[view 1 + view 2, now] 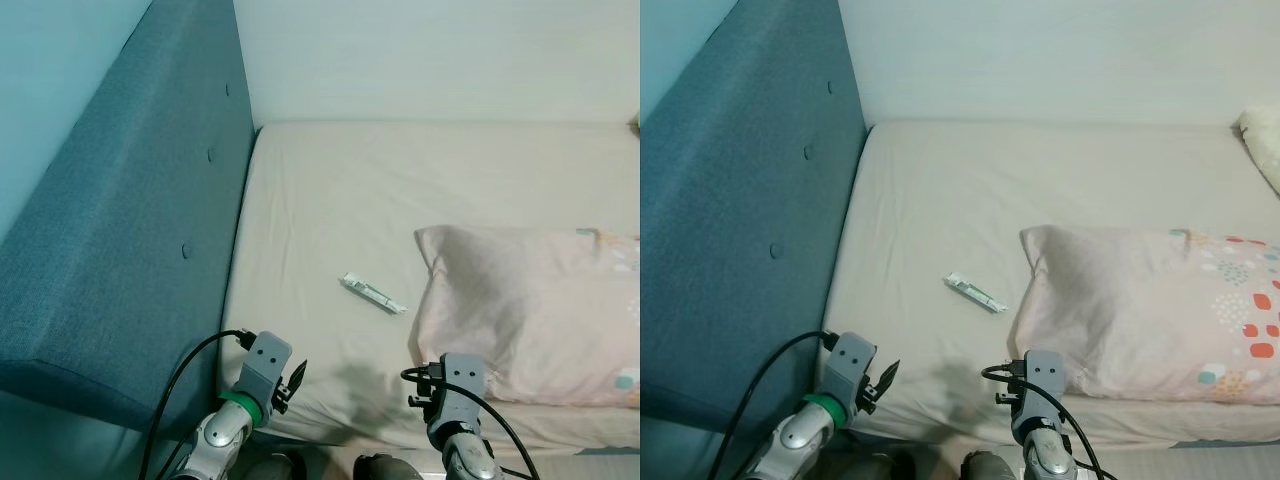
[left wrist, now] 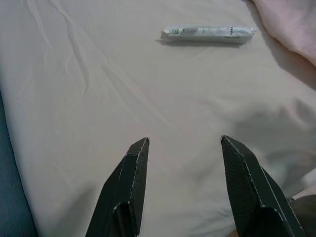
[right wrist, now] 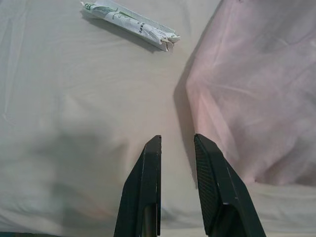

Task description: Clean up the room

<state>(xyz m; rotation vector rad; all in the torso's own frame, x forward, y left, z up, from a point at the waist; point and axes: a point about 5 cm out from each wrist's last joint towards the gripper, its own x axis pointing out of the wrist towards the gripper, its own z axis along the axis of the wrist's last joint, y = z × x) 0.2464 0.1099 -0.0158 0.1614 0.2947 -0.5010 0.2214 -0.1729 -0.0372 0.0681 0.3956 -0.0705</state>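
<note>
A small white wrapped packet (image 1: pixel 372 293) lies on the cream bed sheet (image 1: pixel 400 190), just left of a pink pillow (image 1: pixel 530 310). My left gripper (image 2: pixel 185 143) hovers low over the near edge of the bed, open with nothing between its fingers. The packet (image 2: pixel 207 33) lies ahead of it. My right gripper (image 3: pixel 177 139) is held over the sheet beside the pillow's edge (image 3: pixel 247 89). It is open by a narrow gap and empty. The packet (image 3: pixel 131 23) sits ahead of it, off to one side.
A blue-grey tufted headboard (image 1: pixel 140 230) runs along the bed's left side. A pale wall (image 1: pixel 430 50) closes the far end. The corner of a white pillow (image 1: pixel 1262 140) shows at the far right. The pink pillow's right part has coloured dots (image 1: pixel 1240 300).
</note>
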